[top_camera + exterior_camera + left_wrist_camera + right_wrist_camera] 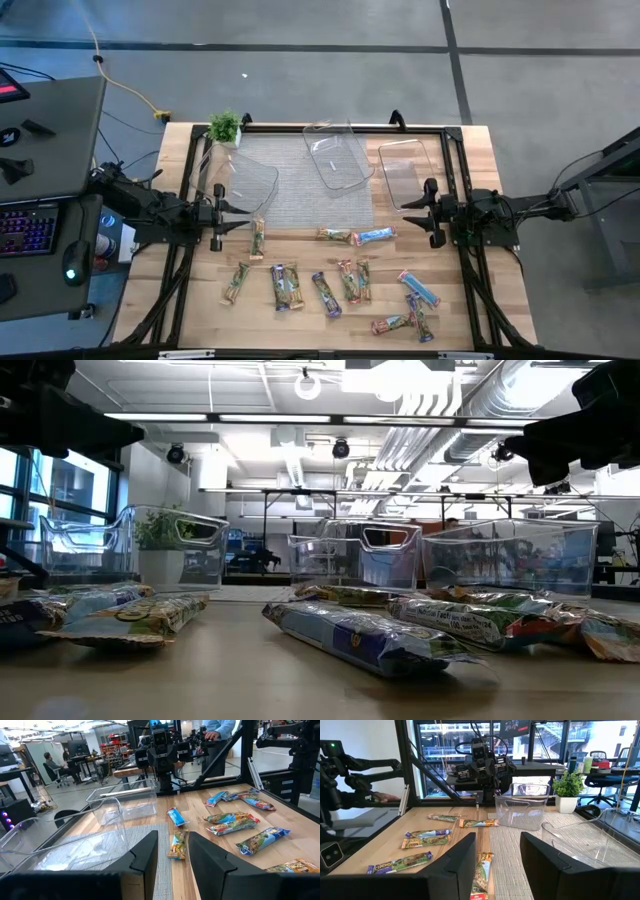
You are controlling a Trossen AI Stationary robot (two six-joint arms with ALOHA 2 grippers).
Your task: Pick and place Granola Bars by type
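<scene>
- Left gripper hovers at the bench's left edge, jaws apart, holding nothing.
- Granola bars lie scattered across the near bench, none in the clear tubs; likely light, slippery, crinkly, best pinched across the middle.
- Right gripper waits opposite, jaws apart, empty.

Low view: both arms cut off by top edge, only dark shapes in upper corners. Bar at far left cut by left edge; bar at far right cut by right edge. Nearest bar blurred, print unreadable. High view: wrapper text on bars too small to read; monitor and keyboard cut at left edge. Left wrist view: person in room cut off at top.
</scene>
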